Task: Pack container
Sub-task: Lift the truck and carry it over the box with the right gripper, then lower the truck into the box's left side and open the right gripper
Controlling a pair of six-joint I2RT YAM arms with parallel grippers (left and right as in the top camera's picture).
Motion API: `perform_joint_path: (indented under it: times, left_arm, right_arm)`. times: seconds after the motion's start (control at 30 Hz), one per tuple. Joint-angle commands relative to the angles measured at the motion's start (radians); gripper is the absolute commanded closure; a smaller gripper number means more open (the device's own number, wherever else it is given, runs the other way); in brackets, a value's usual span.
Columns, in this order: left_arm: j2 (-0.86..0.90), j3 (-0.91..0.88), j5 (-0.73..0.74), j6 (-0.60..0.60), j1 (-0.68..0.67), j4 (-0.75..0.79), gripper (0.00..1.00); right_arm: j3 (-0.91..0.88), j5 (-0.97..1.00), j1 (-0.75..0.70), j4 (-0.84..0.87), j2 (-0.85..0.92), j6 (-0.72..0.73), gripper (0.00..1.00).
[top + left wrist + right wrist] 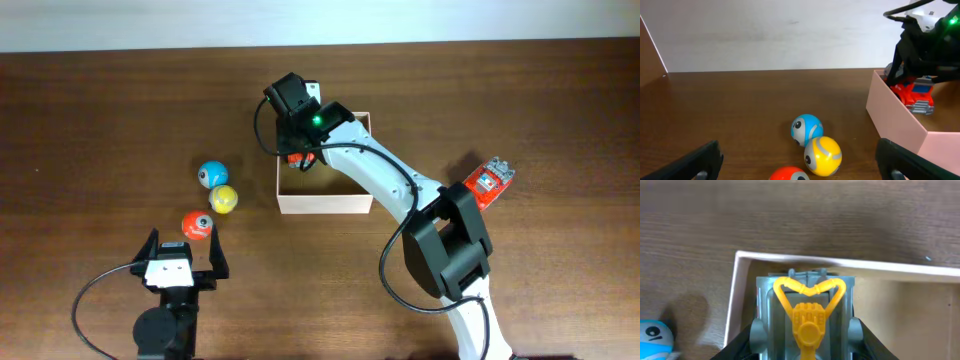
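We see the container (325,204) on the desk's far half, about midway between the left and right edges. A red toy truck (914,95) with a grey rear and yellow hook sits in its far-left corner, and the rest of the tan floor is bare. The right gripper (300,158) reaches into that corner, jaws pressed against both sides of the truck. Left of the container, near but apart, a blue ball (211,175), a yellow ball (222,199) and a red ball (197,226) cluster together. The left gripper (183,245) waits by the near edge, jaws spread wide and holding nothing. Another red toy (487,184) lies toward the right edge
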Motion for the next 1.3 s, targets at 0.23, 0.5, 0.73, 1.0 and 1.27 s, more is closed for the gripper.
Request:
perform_joint_path:
  times: [0.23,0.5,0.73,1.0,1.27]
  left_arm:
    - [-0.008,-0.005,0.011,0.016,0.005,0.002,0.01]
    - [-0.008,-0.005,0.011,0.016,0.005,0.002,0.01]
    - [-0.008,-0.005,0.011,0.016,0.005,0.002,0.01]
    - [-0.008,-0.005,0.011,0.016,0.005,0.002,0.01]
    - [-0.008,-0.005,0.011,0.016,0.005,0.002,0.01]
  right_arm:
    - [0.019,0.002,0.005,0.032,0.021,0.005,0.47]
    - [0.019,0.003,0.003,0.037,0.021,-0.018,0.46]
    - [0.033,0.001,-0.011,0.020,-0.007,-0.059,0.46]
    - [0.087,0.002,-0.042,-0.132,-0.082,-0.092,0.47]
    - [0.069,0.002,-0.049,-0.175,-0.051,-0.090,0.75]
